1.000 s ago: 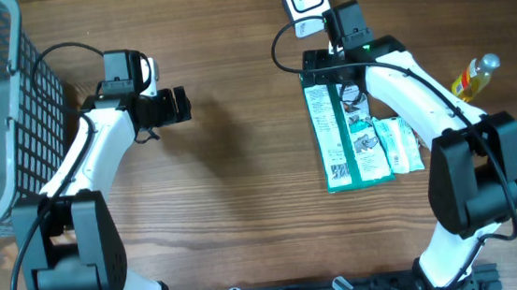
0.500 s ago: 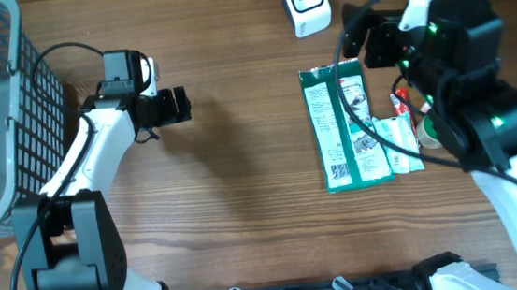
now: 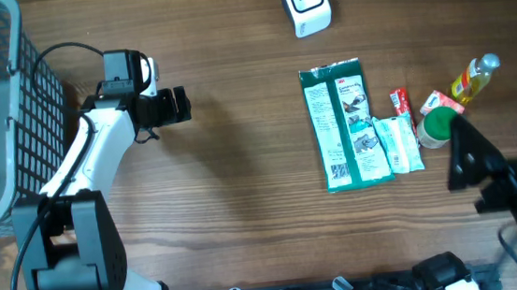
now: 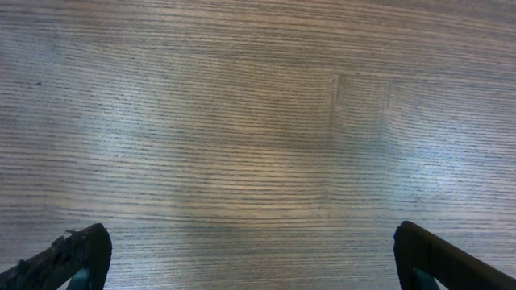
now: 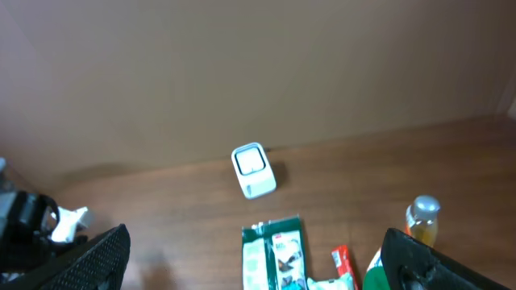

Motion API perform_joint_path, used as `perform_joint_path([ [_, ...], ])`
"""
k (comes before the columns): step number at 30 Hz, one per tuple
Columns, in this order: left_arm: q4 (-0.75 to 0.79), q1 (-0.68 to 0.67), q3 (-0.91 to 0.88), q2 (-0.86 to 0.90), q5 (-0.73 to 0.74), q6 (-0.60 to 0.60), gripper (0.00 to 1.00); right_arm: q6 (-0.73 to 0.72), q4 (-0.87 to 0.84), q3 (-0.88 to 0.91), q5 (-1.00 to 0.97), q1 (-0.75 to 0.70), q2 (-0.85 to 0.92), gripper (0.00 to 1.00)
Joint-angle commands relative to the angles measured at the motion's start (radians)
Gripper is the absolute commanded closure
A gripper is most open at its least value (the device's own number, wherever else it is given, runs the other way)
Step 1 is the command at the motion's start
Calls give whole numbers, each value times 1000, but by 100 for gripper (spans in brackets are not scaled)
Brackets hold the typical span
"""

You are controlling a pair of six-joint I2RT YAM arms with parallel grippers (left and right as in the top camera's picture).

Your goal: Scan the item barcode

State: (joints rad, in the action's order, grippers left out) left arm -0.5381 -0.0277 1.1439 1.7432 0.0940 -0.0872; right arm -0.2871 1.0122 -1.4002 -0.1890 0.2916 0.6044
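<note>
Spread wide, the left fingers (image 4: pixel 76 256) hang over bare worktop (image 4: pixel 258 121), nothing between them. The right fingers (image 3: pixel 471 156) are spread too and empty, lower right of the overhead view. The green packet (image 3: pixel 343 123) lies flat centre-right, small packets (image 3: pixel 397 145) just beside it. The white scanner (image 3: pixel 306 3) sits top centre.

The table (image 3: pixel 237 119) is brown wood with fine lines, smooth and a little shiny. The basket (image 3: pixel 42 79) is grey plastic mesh. The scanner (image 3: pixel 306 3) is smooth, glossy white plastic. The green packet (image 3: pixel 346 123) looks like shiny wrap. The small bottle (image 3: pixel 473 77) is clear plastic.
</note>
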Motion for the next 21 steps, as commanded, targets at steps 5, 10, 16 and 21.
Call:
perform_joint_path([
  [5, 3, 3, 10, -10, -6, 5, 0, -1, -142, 312, 0, -113, -323, 0],
  [10, 3, 3, 10, -10, -6, 5, 0, 91, -745, 757, 162, -200, -526, 0],
  [16, 3, 3, 10, -10, -6, 5, 0, 89, -1267, 1185, 272, -280, -600, 0],
  [21, 3, 3, 10, -10, -6, 5, 0, 75, -1315, 1362, 212, -280, -601, 0],
])
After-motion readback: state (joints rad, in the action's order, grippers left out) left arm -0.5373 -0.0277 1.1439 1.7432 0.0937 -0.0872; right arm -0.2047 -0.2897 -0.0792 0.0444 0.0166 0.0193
